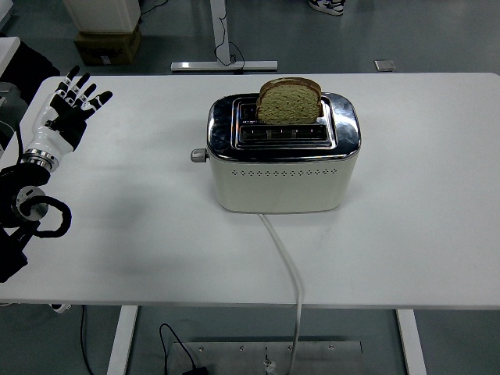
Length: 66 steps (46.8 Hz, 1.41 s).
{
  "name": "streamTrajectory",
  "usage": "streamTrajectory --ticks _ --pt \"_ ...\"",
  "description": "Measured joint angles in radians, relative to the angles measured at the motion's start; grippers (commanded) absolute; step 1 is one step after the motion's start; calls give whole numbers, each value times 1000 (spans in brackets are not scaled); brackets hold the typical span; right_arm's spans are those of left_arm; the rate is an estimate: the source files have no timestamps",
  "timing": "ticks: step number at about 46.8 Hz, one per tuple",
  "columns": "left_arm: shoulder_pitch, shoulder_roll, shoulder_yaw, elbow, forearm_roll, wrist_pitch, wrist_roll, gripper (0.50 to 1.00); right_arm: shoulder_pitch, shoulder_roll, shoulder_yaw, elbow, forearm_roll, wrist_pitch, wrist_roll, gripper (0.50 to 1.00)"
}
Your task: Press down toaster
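A cream and chrome toaster (283, 164) stands in the middle of the white table (422, 195). A slice of brown bread (289, 100) sticks up out of its far slot; the near slot is empty. The grey lever knob (198, 155) juts from the toaster's left end, in its raised position. My left hand (71, 108) is over the table's far left part, fingers spread and holding nothing, well to the left of the lever. My right arm is out of view.
The toaster's white power cord (286, 262) runs from its front over the table's near edge. A cardboard box (107, 45) and a desk leg frame (224, 62) stand on the floor beyond the table.
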Motion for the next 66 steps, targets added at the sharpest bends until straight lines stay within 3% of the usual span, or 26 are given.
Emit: streamTrajectory --ticks 20,31,46,66 --pt "18 6 6 -8 179 -16 0 1000 0 0 0 0 0 0 0 998" --pt "18 66 8 -33 246 -61 -2 1000 0 0 0 1 0 0 0 998" --pt "41 127 8 -163 416 -62 -3 1000 0 0 0 0 0 0 0 998" --pt "60 165 11 -258 671 -61 -3 1000 0 0 0 0 0 0 0 998"
